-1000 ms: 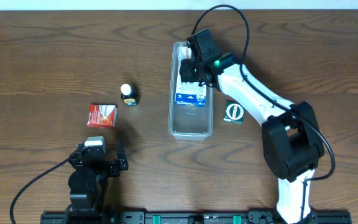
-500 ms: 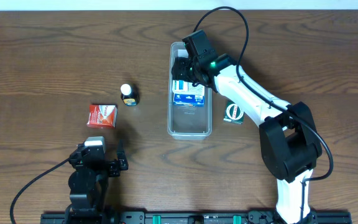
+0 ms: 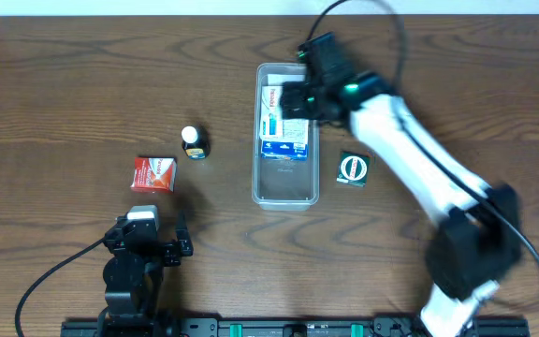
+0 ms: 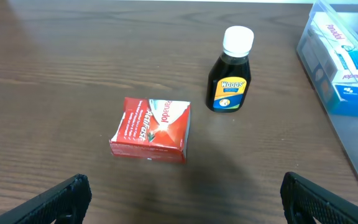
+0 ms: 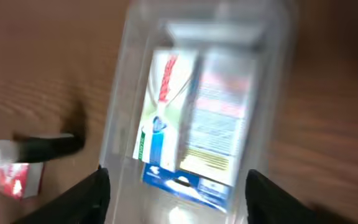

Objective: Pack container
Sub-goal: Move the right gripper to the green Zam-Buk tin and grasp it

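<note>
Right tool moved, still opening, empty, above the container toward the bench's far edge; I judged it light, slick, flexible, best pinched at a long wall.

Bright, even light. Right wrist view badly motion-blurred: container beyond the right gripper smeared. Overhead: right arm blurred. Left wrist sharp; bottle ahead of left gripper casts soft shadow.
</note>
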{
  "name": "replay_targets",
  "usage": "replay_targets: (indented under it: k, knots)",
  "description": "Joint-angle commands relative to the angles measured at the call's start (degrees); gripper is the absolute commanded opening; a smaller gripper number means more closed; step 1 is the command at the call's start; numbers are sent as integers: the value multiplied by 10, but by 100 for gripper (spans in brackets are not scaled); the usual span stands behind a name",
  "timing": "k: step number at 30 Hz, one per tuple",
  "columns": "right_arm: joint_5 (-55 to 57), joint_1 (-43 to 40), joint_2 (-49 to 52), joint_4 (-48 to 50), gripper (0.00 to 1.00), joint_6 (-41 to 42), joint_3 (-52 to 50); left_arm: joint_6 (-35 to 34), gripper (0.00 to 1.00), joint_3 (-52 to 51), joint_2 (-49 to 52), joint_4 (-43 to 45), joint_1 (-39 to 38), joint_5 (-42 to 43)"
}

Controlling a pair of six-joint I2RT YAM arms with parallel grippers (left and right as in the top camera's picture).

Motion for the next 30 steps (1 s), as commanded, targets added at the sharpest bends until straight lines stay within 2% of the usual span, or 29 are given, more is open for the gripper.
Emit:
replay_targets:
  k: [1,5,8,14,18,26,30]
  knots:
    - [92,-37,-103,-82,75,-55,16,-1,98,-7,0,-11,3,0]
    - [122,-78,-119,-183,78,-55,10,-1,98,-7,0,-11,3,0]
    - [115,-102,-111,-202,79,-55,-30,-1,98,-7,0,-11,3,0]
    - [56,-113,-97,-115,77,-61,-176,-1,98,-7,0,-11,3,0]
    - [27,-101,-97,-42,77,-113,-246,-1,98,-7,0,-11,3,0]
    - [28,-95,-94,45,78,-128,-321,-1,98,-7,0,-11,3,0]
    - [28,-95,-77,57,79,-122,-331,-1,98,-7,0,-11,3,0]
